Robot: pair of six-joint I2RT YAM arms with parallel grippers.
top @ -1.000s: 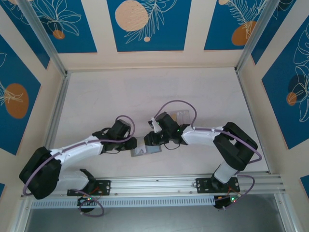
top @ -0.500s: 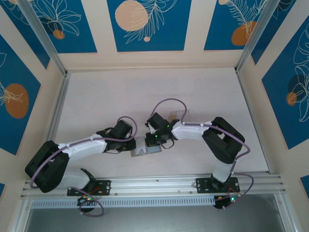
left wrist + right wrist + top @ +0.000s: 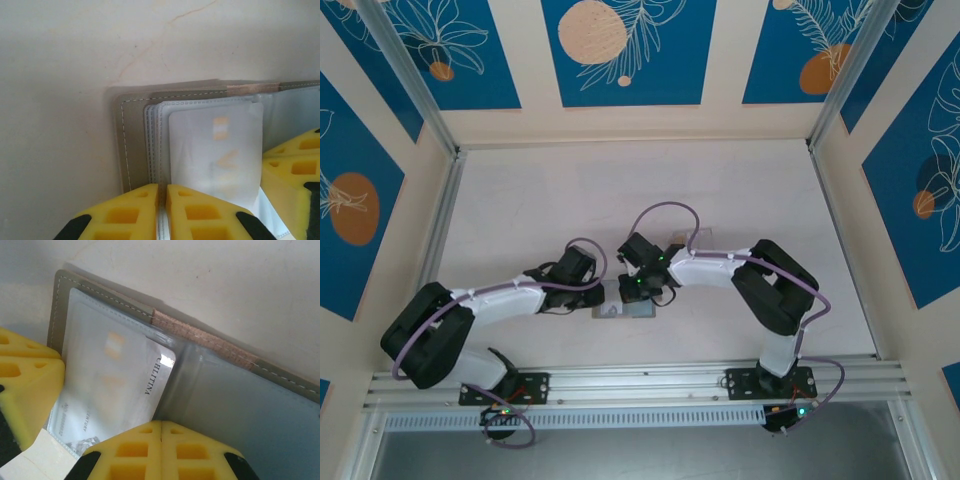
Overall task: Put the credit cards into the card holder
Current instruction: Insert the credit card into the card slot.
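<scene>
Left wrist view put you right over the open card holder (image 3: 134,150), lying flat on the pale table (image 3: 65,65). Your left gripper (image 3: 162,194) was closed on the near edge of its clear sleeves (image 3: 155,130), pinning the pages down. In the right wrist view, one whitish card (image 3: 117,385) sat part-way inside a sleeve, its printed end sticking out toward the fold. Your right gripper (image 3: 161,429) was shut, fingertips meeting at the card's lower corner. Whether it pinched the card or only nudged it, you couldn't tell.

I'd judge you were mid-insertion. The next move called for a push along the sleeve toward the holder's outer edge, with the left hold firm so nothing slid. Room was tight: the two grippers stood just beside each other, and the sleeve mouth or the tan spine strip (image 3: 200,337) could catch the card's corner.
</scene>
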